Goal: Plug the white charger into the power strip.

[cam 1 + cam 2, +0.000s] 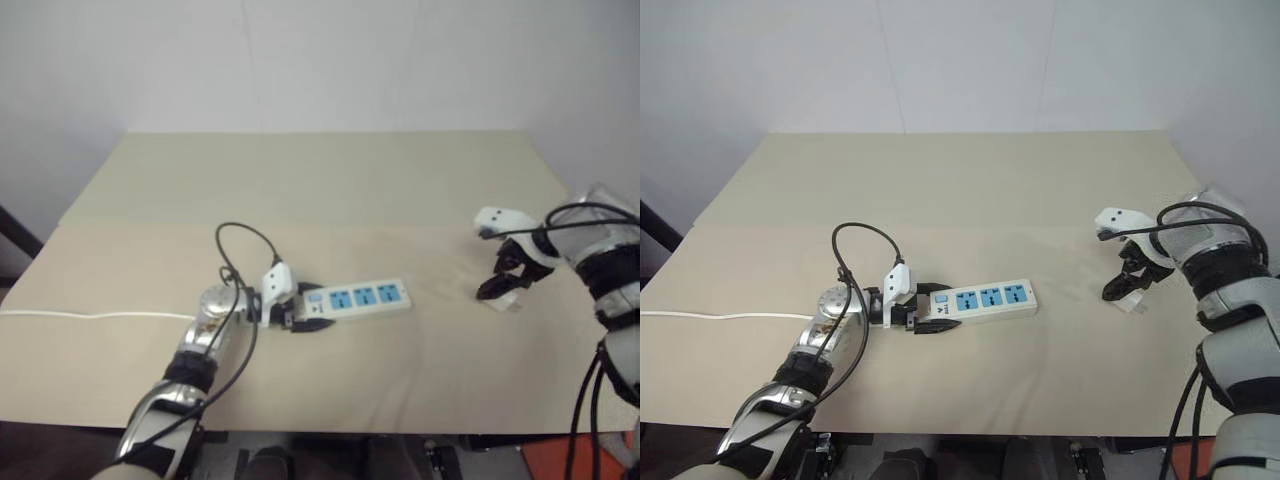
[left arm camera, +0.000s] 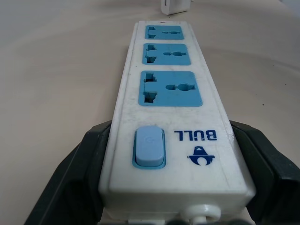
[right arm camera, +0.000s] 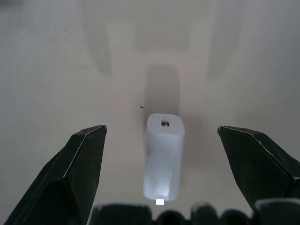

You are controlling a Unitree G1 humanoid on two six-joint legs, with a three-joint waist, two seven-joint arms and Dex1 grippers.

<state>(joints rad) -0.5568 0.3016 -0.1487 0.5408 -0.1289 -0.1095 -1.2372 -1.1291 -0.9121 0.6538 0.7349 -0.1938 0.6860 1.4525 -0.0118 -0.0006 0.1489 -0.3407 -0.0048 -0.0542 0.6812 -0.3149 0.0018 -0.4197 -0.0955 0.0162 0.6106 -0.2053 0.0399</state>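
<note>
Left gripper (image 1: 306, 308) pinches the long white plastic power strip (image 1: 362, 298); at 3 o'clock, right gripper (image 3: 161, 140), fingers spread, straddles the small white rounded charger (image 3: 164, 157).

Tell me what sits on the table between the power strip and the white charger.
Nothing: in the left eye view only bare table separates the power strip, clamped at its switch end by the left gripper, from the white charger under the open right gripper.

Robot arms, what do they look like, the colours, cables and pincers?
Both arms are silver-grey metal with black bands. Each wrist carries a white boxy module, and loose black cables loop alongside. The left pincer and right pincer each have two black fingers, wedge-shaped and tapering to flat tips.
</note>
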